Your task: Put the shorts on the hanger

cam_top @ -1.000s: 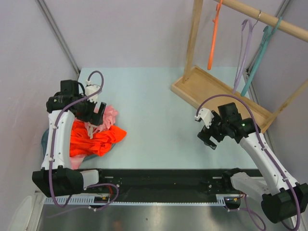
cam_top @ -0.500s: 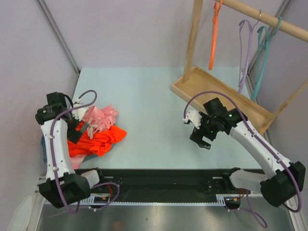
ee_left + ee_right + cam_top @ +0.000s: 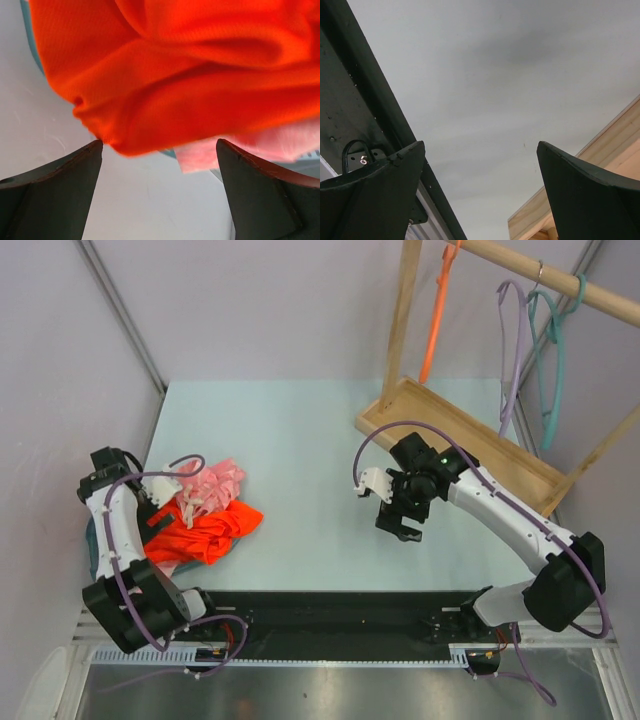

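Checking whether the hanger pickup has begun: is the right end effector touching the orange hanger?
Apart. The top external view shows the orange hanger hanging on the wooden rail, while the right end effector hovers over the table, well clear of the hanger.

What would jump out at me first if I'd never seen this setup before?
Probably the bright orange-red shorts, crumpled against a pale pink garment near the table's left edge, with the left gripper open right beside them. Next comes the matching orange hanger, dangling from the wooden rack at the far right.
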Motion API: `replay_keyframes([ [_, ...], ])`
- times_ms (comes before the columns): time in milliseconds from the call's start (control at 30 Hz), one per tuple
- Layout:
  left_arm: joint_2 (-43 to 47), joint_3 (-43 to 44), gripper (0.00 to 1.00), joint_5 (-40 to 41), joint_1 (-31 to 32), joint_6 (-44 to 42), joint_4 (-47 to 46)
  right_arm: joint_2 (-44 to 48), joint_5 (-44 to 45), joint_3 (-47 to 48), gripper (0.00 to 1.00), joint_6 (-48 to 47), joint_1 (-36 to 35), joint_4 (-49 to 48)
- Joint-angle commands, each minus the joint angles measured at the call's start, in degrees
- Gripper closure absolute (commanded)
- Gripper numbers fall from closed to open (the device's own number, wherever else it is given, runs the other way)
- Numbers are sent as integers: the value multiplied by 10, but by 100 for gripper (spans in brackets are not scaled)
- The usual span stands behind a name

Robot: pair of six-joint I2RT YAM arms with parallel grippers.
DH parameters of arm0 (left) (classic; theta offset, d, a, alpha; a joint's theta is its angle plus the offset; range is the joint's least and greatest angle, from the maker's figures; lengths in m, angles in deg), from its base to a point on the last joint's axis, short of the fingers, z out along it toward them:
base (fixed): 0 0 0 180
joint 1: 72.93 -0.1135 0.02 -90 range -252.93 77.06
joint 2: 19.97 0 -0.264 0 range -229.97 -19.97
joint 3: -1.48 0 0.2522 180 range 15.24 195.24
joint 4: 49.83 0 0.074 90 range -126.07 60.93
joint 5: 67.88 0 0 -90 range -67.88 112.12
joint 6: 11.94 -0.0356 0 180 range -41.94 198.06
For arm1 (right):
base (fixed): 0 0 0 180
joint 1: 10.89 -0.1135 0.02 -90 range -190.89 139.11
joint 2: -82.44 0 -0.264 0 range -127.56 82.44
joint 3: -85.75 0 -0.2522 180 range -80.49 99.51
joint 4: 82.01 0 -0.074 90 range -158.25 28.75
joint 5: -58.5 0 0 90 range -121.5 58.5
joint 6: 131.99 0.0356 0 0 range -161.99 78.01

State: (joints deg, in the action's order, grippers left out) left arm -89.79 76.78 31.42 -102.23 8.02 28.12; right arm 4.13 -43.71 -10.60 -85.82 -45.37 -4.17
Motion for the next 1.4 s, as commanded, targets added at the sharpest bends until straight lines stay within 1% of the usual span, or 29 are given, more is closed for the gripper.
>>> replay_keyframes([
  [0, -21, -19, 0, -18, -20, -12, -108, -8, 12, 29, 0, -7, -9, 5],
  [33, -23, -19, 0, -25, -21, -7, -114, -11, 12, 30, 0, -6, -11, 4],
  [100, -32, -14, 8, -42, -20, 18, -122, -11, 12, 31, 0, -5, -13, 4],
  [133, -35, -6, 13, -68, -21, 23, -114, -11, 11, 30, 0, -4, -14, 3],
  [167, -35, -1, 27, -81, -20, 38, -97, -8, 10, 31, 0, -4, -14, 3],
  [200, -30, 3, 37, -95, -22, 45, -90, -6, 11, 30, 0, -4, -14, 4],
  [233, -23, 9, 53, -123, -22, 49, -78, -4, 12, 29, 0, -3, -14, 4],
  [300, -9, 10, 68, -134, -22, 57, -75, -1, 18, 27, 0, -2, -14, -1],
  [333, -5, 10, 86, -136, -23, 60, -75, 0, 20, 27, 0, -2, -15, -2],
  [367, -3, 10, 97, -133, -23, 61, -74, 2, 21, 29, 0, 0, -13, -4],
  [400, -1, 10, 100, -131, -24, 63, -74, 3, 22, 29, 0, -1, -13, -4],
  [500, 7, 35, 100, -149, -33, 70, -55, 4, 23, 39, 0, 2, -14, -5],
  [700, 37, 151, 100, -196, -39, 111, 10, 12, 7, 72, 0, 26, -14, -11],
  [733, 43, 180, 100, -195, -40, 124, 23, 13, 1, 75, 0, 29, -14, -12],
  [900, 58, 244, 100, -154, -51, 152, 38, 12, -16, 96, 0, 40, -15, -12],
  [1000, 51, 308, 100, -154, -73, 183, 43, 10, -21, 110, 1, 43, -17, -12],
  [1033, 46, 353, 100, -154, -77, 202, 53, 7, -25, 114, 0, 44, -18, -13],
  [1100, 23, 404, 100, -154, -82, 220, 75, 4, -27, 119, 0, 43, -19, -14],
  [1133, 16, 455, 100, -156, -82, 237, 83, 3, -30, 120, 0, 43, -21, -14],
  [1167, 7, 483, 100, -158, -82, 244, 91, 0, -31, 125, 0, 44, -22, -14],
  [1200, -9, 539, 100, -163, -82, 251, 109, -1, -32, 128, 0, 45, -23, -15],
  [1267, -25, 592, 100, -180, -82, 267, 128, -6, -31, 138, 0, 48, -28, -18],
  [1300, -40, 638, 100, -182, -82, 272, 137, -7, -32, 143, 0, 50, -30, -19],
  [1367, -50, 679, 100, -189, -83, 285, 142, -10, -34, 154, 0, 55, -34, -22],
])
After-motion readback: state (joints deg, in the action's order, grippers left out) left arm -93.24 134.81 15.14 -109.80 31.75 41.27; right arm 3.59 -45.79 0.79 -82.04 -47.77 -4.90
